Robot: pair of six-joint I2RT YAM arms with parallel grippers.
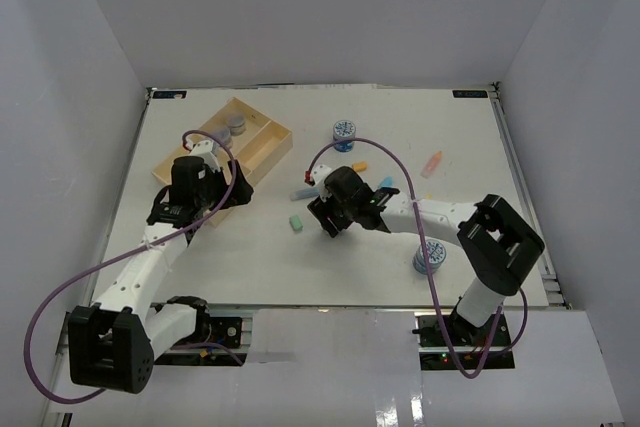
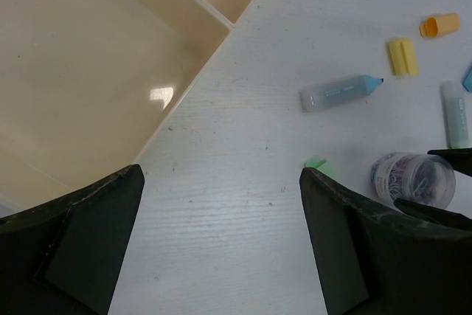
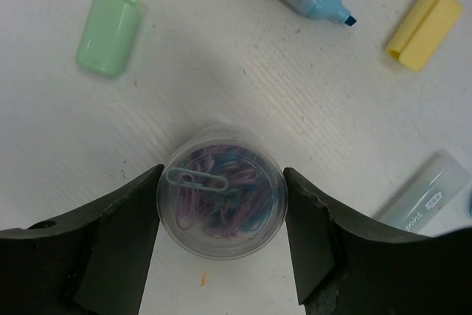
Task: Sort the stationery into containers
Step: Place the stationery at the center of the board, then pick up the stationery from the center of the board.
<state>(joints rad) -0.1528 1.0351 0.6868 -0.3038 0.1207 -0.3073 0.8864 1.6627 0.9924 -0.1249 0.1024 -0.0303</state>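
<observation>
Right gripper (image 3: 223, 182) clamped on small clear round plastic tub of paper clips (image 3: 221, 208), mid-table, well apart from pale-wood tray (image 1: 265, 115). Tub likely light, rigid, slippery-walled: hold 2 opposite sides, moderate squeeze. Left gripper (image 2: 221, 175) wide open, empty, beside tray.

Upright paperclip tub (image 3: 221, 191); pale-wood tray (image 1: 262, 142)

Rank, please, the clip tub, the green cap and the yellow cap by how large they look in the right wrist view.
1. clip tub, though it may sit nearer the camera.
2-3. green cap and yellow cap: too alike to rank.
</observation>
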